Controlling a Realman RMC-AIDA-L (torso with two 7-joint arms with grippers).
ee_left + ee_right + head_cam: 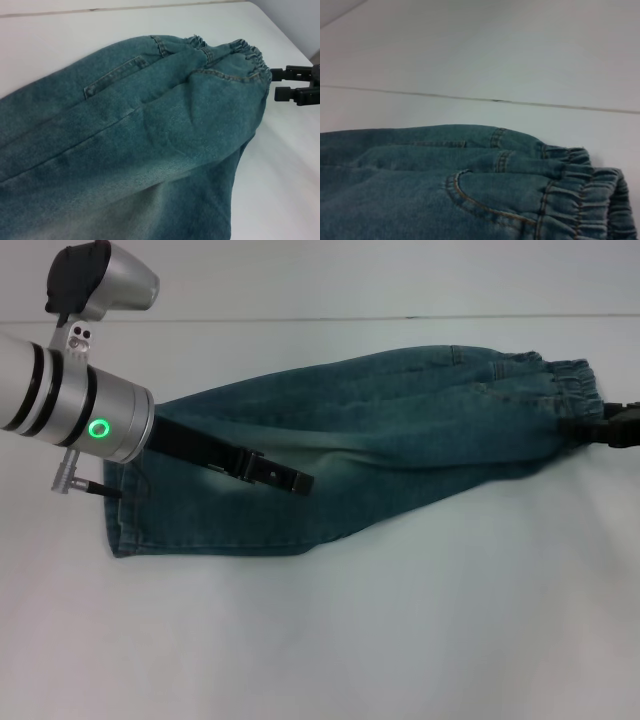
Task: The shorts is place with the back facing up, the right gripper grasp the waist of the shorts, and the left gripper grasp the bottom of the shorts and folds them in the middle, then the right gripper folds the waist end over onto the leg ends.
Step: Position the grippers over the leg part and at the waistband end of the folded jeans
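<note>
The faded blue denim shorts (380,430) lie folded lengthwise on the white table, running from lower left to upper right. The ruffled waist (572,390) is at the right end and the straight leg ends (116,510) are at the left. My right gripper (592,428) sits just off the waist (245,55), open, its two black fingers (292,74) apart with nothing between them. My left gripper (292,478) hovers over the middle of the shorts, reaching in from the left. The right wrist view shows the waist (585,200) close up.
White table (320,640) spreads all around the shorts, with a thin seam line (400,318) along the back. In the left wrist view the table's edge (295,35) runs behind my right gripper. A back pocket (115,75) faces up.
</note>
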